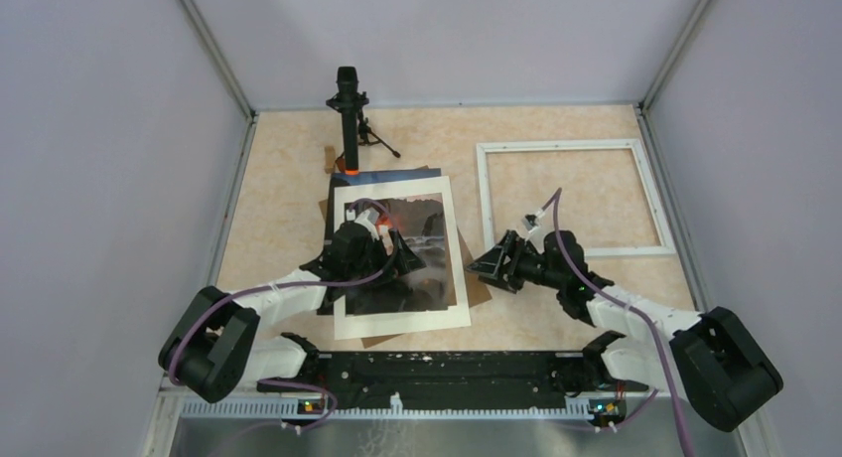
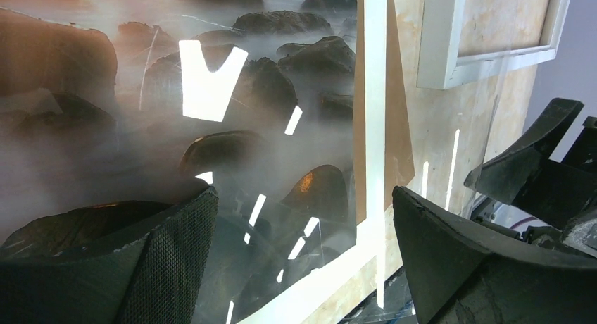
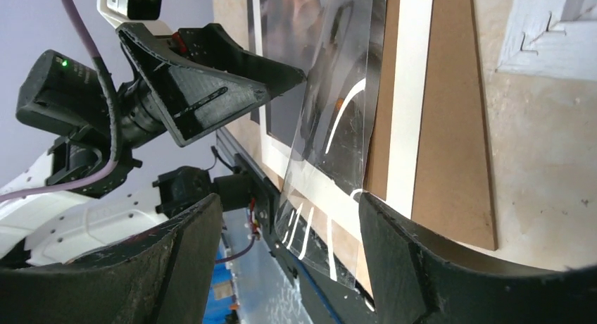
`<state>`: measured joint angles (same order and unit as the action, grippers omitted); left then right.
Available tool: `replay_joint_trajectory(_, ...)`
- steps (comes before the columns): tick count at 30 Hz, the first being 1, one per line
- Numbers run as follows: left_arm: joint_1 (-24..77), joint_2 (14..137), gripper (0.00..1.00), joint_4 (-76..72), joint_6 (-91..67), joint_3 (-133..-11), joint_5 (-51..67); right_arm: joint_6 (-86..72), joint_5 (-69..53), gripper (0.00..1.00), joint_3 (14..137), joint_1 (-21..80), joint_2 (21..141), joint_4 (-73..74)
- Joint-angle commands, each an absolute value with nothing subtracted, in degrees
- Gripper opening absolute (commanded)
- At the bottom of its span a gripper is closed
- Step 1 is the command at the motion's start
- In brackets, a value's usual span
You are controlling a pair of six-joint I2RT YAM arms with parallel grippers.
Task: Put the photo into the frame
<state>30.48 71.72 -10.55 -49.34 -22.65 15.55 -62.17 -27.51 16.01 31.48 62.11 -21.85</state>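
Your arms point(image 1: 288, 296) show white links, bulky black joints, purple cables point(image 3: 68, 3) and black mesh-padded fingers point(image 2: 169, 260).

Desk point(image 1: 278, 169): beige marbled top. Directly on it: white frame point(image 1: 484, 194), far R, flat; brown cardboard sheet point(image 3: 450, 127), centre-L, mostly covered; small black tripod point(image 1: 350, 119), far centre.

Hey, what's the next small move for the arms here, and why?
Probably ease the right gripper left to the right edge of the misty seascape paper print and close on it. Both arms' jaws stand open, holding nothing; the print lies on the brown cardboard sheet, and the thin white rectangular frame is empty.
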Motion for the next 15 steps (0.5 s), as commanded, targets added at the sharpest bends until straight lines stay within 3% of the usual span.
replay_joint_trajectory(1,30.8,73.0,0.98,-0.9,-47.1,-20.0,13.6,-70.8,-29.4,0.70,12.2,31.5,61.5,-35.3)
replay_joint_trajectory(7,30.8,72.4,0.98,-1.0,-47.0,-20.0,13.8,-77.9,-26.6,0.69,6.2,31.5,58.0,-46.3)
replay_joint_trajectory(15,30.8,72.5,0.98,-1.0,-46.7,-20.1,13.9,-78.3,-22.9,0.68,4.9,31.4,51.6,-42.7)
